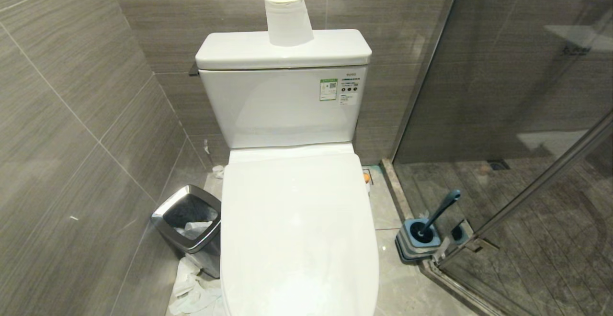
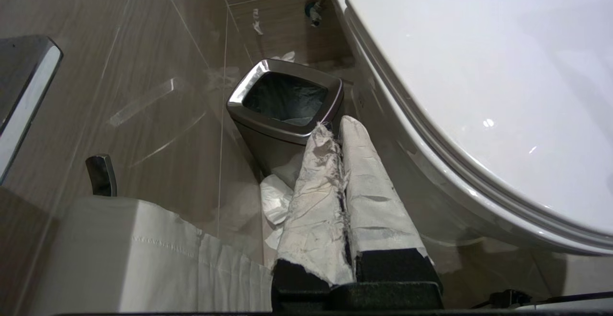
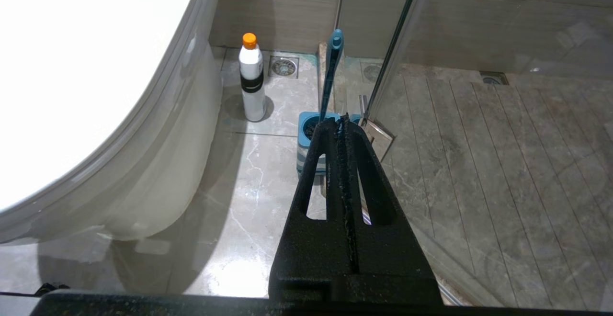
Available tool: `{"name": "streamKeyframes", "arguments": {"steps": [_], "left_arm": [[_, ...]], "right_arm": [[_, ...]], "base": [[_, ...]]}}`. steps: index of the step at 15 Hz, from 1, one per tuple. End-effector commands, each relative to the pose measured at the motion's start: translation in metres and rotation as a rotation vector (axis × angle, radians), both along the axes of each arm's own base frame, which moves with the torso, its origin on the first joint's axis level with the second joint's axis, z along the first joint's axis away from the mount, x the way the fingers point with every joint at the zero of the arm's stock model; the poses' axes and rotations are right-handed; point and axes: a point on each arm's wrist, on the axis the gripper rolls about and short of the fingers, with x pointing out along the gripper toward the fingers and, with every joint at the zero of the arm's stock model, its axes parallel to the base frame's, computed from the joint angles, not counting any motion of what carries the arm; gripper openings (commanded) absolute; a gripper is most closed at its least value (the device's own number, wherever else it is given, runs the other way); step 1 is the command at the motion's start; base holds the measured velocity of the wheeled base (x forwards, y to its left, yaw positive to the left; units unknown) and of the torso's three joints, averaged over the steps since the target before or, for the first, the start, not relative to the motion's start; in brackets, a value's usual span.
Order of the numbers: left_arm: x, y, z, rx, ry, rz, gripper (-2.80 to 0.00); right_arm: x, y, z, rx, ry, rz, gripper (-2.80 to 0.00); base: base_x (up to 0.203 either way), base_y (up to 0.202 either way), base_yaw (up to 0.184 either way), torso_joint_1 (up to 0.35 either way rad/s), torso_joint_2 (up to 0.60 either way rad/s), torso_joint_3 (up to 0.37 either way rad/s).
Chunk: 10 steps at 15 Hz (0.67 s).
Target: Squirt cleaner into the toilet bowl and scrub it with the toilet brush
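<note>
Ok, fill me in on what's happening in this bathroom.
Nothing is being handled yet. The toilet bowl has its lid down. The cleaner stands on the floor beside the bowl, and the toilet brush sits in its holder by the glass shower door. The left gripper, fingers wrapped in white, is shut near the bin. The right gripper is shut and empty.

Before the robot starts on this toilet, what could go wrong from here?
The toilet lid is down, so squirted cleaner would land on it rather than in the bowl. The cleaner stands close to the toilet's side, awkward for a claw. The toilet brush leans beside the glass door; lifting it might knock the glass.
</note>
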Motion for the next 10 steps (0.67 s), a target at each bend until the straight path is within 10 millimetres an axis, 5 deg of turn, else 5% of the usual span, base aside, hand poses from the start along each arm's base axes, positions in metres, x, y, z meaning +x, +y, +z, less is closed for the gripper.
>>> {"name": "streamKeyframes", "arguments": {"steps": [1, 10], "left_arm": [[0.0002, 0.0001, -0.0003, -0.035, 0.003, 0.007, -2.8], [0.0002, 0.0004, 0.0001, -0.119, 0.0, 0.019, -2.8]], "right_arm": [[0.0001, 0.0, 0.0, 0.0, 0.001, 0.001, -2.8], [0.0001, 0.0, 0.0, 0.0, 0.001, 0.001, -2.8]], "base": [[0.0, 0.0, 0.0, 0.0, 0.0, 0.0], [0.0, 0.0, 0.0, 0.0, 0.0, 0.0]]}}
